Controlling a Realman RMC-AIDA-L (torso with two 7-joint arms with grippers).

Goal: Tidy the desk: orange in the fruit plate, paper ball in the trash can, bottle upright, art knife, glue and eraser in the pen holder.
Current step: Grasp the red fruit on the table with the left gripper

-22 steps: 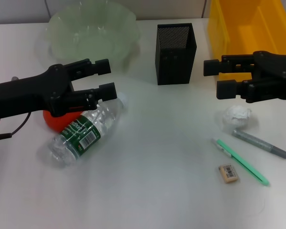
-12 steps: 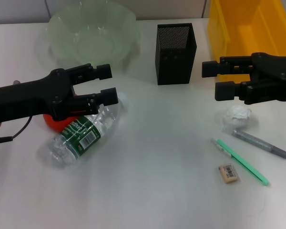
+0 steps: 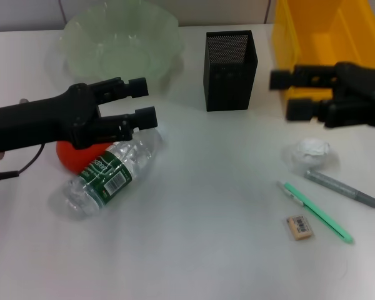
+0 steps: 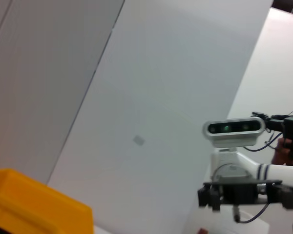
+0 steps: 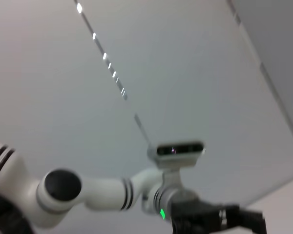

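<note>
The orange lies on the white desk at the left, touching the bottle, which lies on its side. My left gripper hovers open and empty above them. The empty fruit plate stands behind. My right gripper is open and empty in front of the yellow trash can, above and behind the paper ball. The black pen holder stands at the back centre. A green art knife, a grey glue pen and the eraser lie at the front right.
The left wrist view shows a corner of the yellow bin and the right arm's wrist camera far off. The right wrist view shows the left arm against the ceiling. The desk's middle and front are bare.
My left gripper has stayed about where it was over the bottle and orange. My right gripper has stayed in place too, above and behind the paper ball. Nothing was taken hold of.
</note>
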